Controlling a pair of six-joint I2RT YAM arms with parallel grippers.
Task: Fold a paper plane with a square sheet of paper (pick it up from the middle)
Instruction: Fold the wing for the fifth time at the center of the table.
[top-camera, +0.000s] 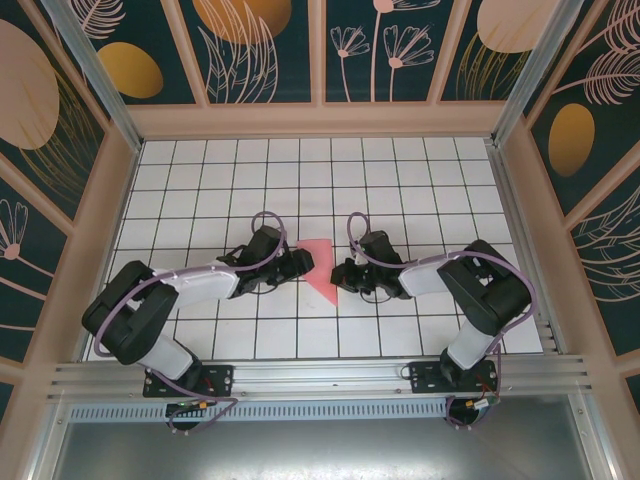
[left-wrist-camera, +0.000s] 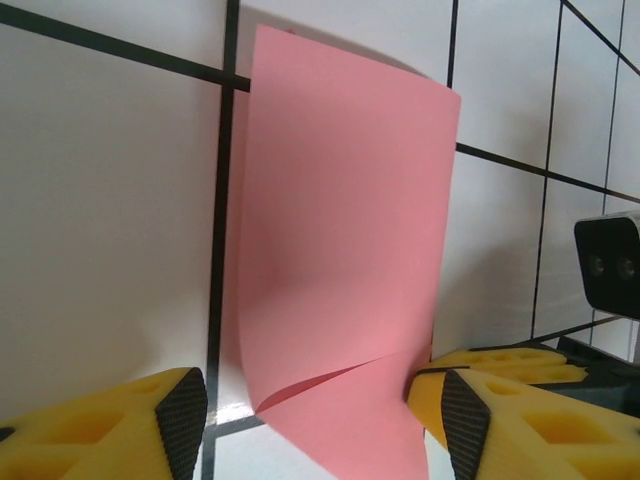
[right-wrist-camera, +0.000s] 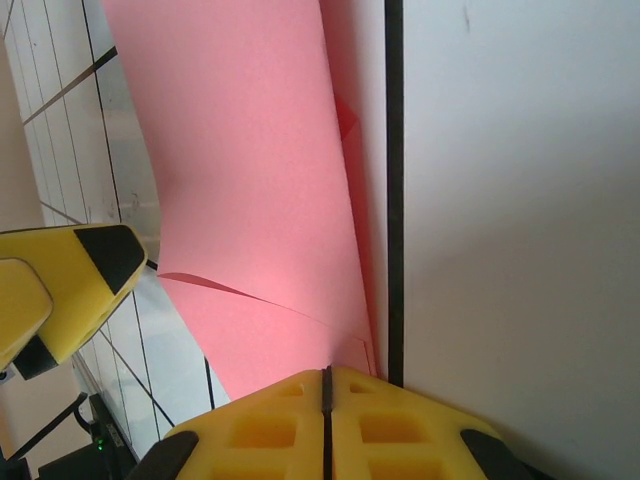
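The square sheet of paper (top-camera: 316, 266), part-folded into a pink wedge, sits at the middle of the table (top-camera: 400, 180) with one flap curling upward. At its 3 o'clock, the right gripper (right-wrist-camera: 325, 385) is pressed together on the paper's edge, apparently anchoring it. At 9 o'clock, the left gripper (left-wrist-camera: 315, 420) is spread, one finger either side of the raised flap, probably positioned to crease it.

White black-gridded tabletop (top-camera: 200, 190), dark teal wall panels (top-camera: 400, 75) with leaf motifs, pale wooden frame (top-camera: 315, 120), aluminium front rail (top-camera: 320, 373)
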